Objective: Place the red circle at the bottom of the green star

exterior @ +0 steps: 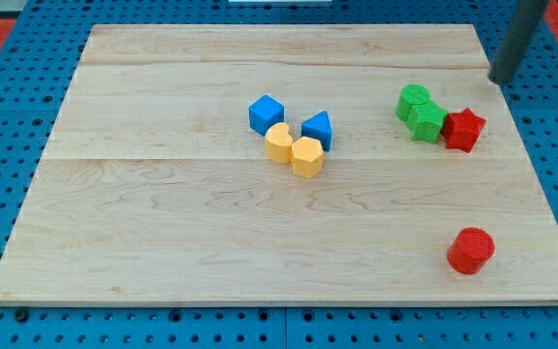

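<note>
The red circle (471,250) lies near the board's bottom right corner. The green star (426,120) sits at the upper right, touching a green circle (414,100) on its upper left and a red star (463,129) on its right. My tip (497,79) is at the board's right edge near the view's top, up and to the right of the green blocks, touching no block. The red circle is far below the green star and to its right.
A cluster sits mid-board: a blue cube (266,113), a blue triangle (319,129), a yellow heart-shaped block (279,143) and a yellow hexagon (307,156). The wooden board (163,223) lies on a blue pegboard.
</note>
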